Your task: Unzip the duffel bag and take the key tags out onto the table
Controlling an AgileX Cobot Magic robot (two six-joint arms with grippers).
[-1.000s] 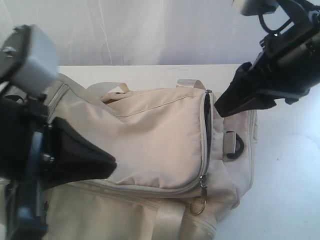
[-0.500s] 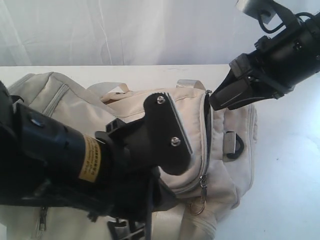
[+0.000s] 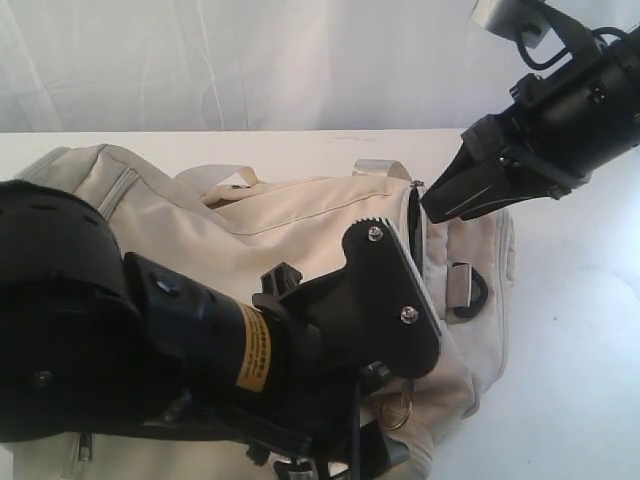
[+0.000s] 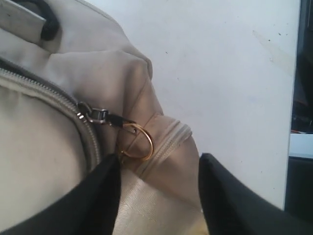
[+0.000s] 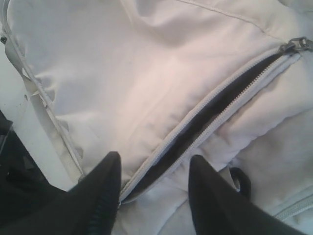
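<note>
The cream duffel bag (image 3: 300,225) lies across the white table (image 3: 570,380). Its curved top zipper gapes along a dark slit (image 5: 210,117), with a slider (image 5: 293,45) at one end. My right gripper (image 5: 154,156) hovers open just above that slit's other end, one finger on each side; in the exterior view it hangs at the bag's far right (image 3: 432,210). My left gripper (image 4: 160,159) is open over the bag's near right corner. One finger (image 4: 98,196) almost touches a gold ring (image 4: 139,142) clipped to a zipper pull (image 4: 95,115). The key tags are hidden.
My bulky black left arm (image 3: 150,350) covers the bag's near left half in the exterior view. A black D-ring (image 3: 470,290) sits on the bag's right end. White table runs to the right of the bag; a white curtain (image 3: 250,60) hangs behind.
My left arm has swung in from the left over the bag, toward its near right corner with the gold ring. The right gripper has barely moved and stays by the zipper's far end.
</note>
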